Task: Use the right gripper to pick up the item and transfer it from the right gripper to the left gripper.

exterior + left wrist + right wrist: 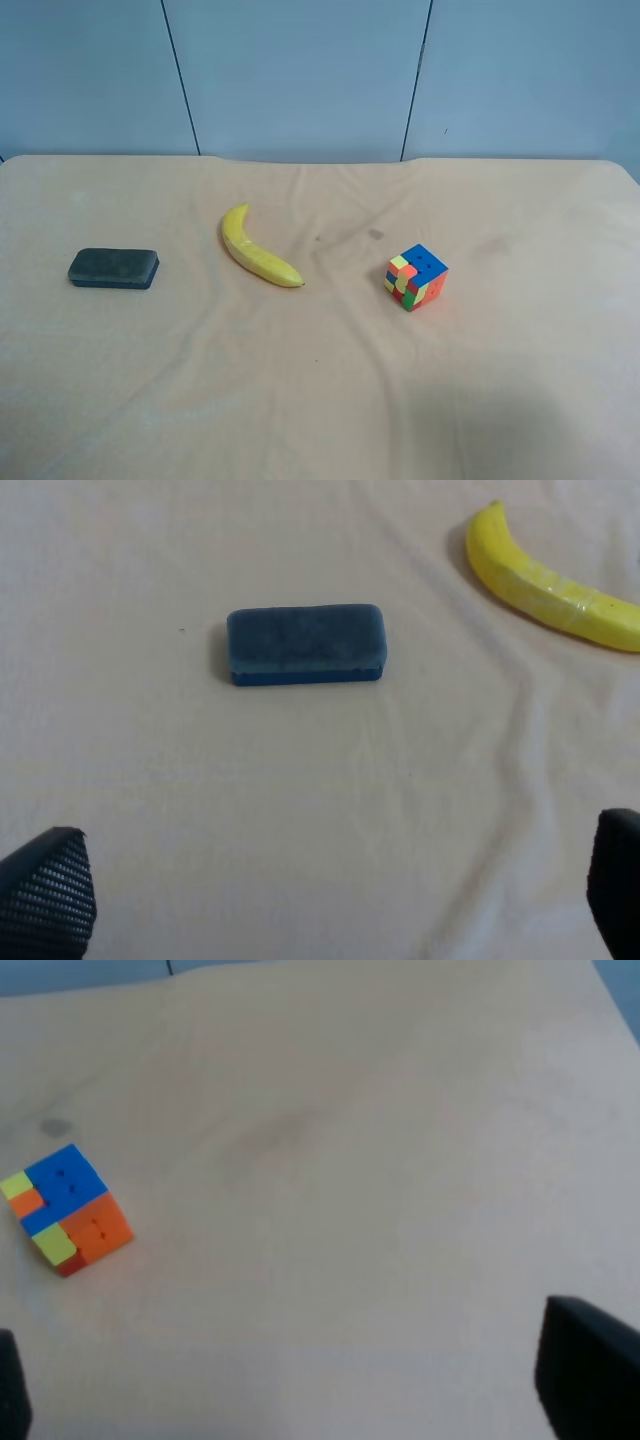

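The item, a small puzzle cube [416, 277] with blue, orange, yellow, green and red squares, rests on the tan cloth right of centre in the exterior high view. The right wrist view shows the same cube [68, 1209] far off to one side of my right gripper [300, 1385]. Only that gripper's two dark fingertips [585, 1375] peek in at the frame corners, spread wide and empty. My left gripper [330, 900] is likewise open, with one ribbed fingertip [45, 895] showing at a corner. Neither arm appears in the exterior high view.
A yellow banana [255, 248] lies in the middle of the tan tablecloth [320, 400]. A dark grey-green rectangular block [114, 268] sits at the exterior high view's left, in front of my left gripper [305, 643]. A blue-grey wall stands behind the table.
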Controlling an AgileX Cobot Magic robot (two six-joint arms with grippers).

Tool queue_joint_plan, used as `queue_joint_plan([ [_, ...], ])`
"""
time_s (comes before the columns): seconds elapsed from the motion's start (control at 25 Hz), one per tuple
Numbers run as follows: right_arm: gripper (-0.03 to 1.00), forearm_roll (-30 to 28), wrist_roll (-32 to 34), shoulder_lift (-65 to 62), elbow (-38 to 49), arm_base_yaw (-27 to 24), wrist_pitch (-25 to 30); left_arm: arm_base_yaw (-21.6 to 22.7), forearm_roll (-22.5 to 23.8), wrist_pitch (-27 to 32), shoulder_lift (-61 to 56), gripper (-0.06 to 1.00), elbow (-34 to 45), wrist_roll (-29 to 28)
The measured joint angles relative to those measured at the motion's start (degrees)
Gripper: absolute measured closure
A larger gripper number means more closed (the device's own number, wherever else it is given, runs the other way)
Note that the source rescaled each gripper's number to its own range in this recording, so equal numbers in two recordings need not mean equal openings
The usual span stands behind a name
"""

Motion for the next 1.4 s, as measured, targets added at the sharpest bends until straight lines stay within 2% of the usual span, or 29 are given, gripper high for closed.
queue_joint_plan([
  [0.36,-0.03,1.6,0.0,1.5,-0.2,0.0,0.0,0.0,0.0,0.0,0.0,-0.06,0.0,0.0],
  [0.52,-0.03,5.0,-1.2,11.4,-4.3,0.0,0.0,0.0,0.0,0.0,0.0,-0.06,0.0,0.0],
  [0.68,-0.03,5.4,-6.2,25.0,-11.1,0.2,-0.3,0.0,0.0,0.0,0.0,-0.06,0.0,0.0],
  [0.88,-0.03,5.3,-8.6,40.2,-18.1,5.8,-2.9,0.0,0.0,0.0,0.0,-0.06,0.0,0.0],
  [1.12,-0.03,4.2,-9.0,58.3,-24.1,14.7,-3.2,0.0,0.0,0.0,0.0,-0.06,0.0,0.0],
  [1.24,-0.03,4.2,-9.0,66.3,-27.0,17.2,-2.9,0.0,0.0,0.0,0.0,-0.06,0.0,0.0],
  [1.4,-0.03,4.3,-9.4,75.7,-31.8,18.1,-0.9,0.0,0.0,0.0,0.0,-0.06,0.0,0.0],
])
